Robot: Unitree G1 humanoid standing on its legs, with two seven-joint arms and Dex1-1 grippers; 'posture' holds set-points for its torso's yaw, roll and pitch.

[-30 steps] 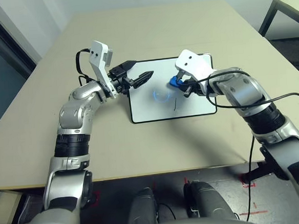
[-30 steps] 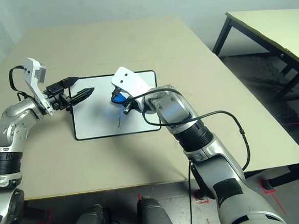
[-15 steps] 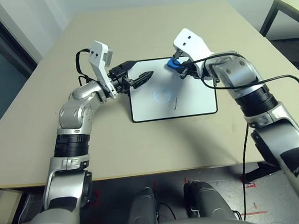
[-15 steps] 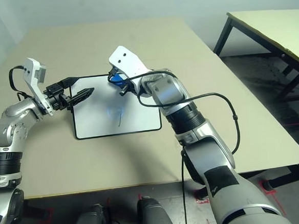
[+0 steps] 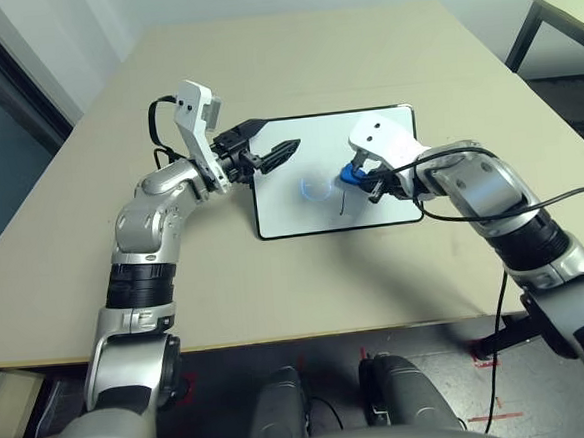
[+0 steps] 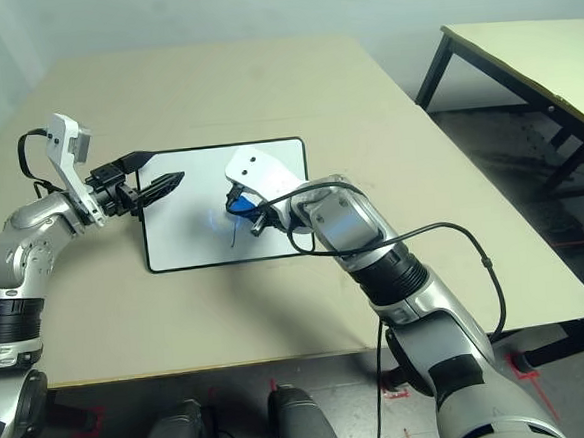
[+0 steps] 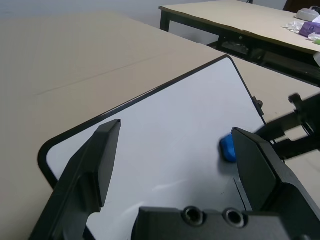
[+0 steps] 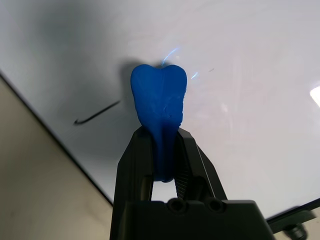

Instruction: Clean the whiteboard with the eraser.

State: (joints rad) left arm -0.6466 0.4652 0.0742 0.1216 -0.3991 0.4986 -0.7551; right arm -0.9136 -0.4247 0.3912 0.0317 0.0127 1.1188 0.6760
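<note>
Whiteboard (image 5: 311, 200) lies flat on the tan tabletop (image 5: 361, 54), roughly centre of the head view, long side running 9-to-3. Right claw (image 8: 161, 161) is clamped on the eraser (image 8: 159, 102), fingers pinching its rear end so the blue block sticks out ahead. Eraser tip sits down on the board surface, a bit toward 3 o'clock of board centre. Short dark pen stroke (image 8: 97, 113) remains on the board just beside the eraser, toward the 6 o'clock edge. Faint blue smudge (image 5: 315, 186) near board centre, at 9 o'clock from the eraser. Left claw (image 5: 267, 154) hangs over the board's 10 o'clock corner, fingers (image 7: 103, 162) spread wide, holding nothing.
</note>
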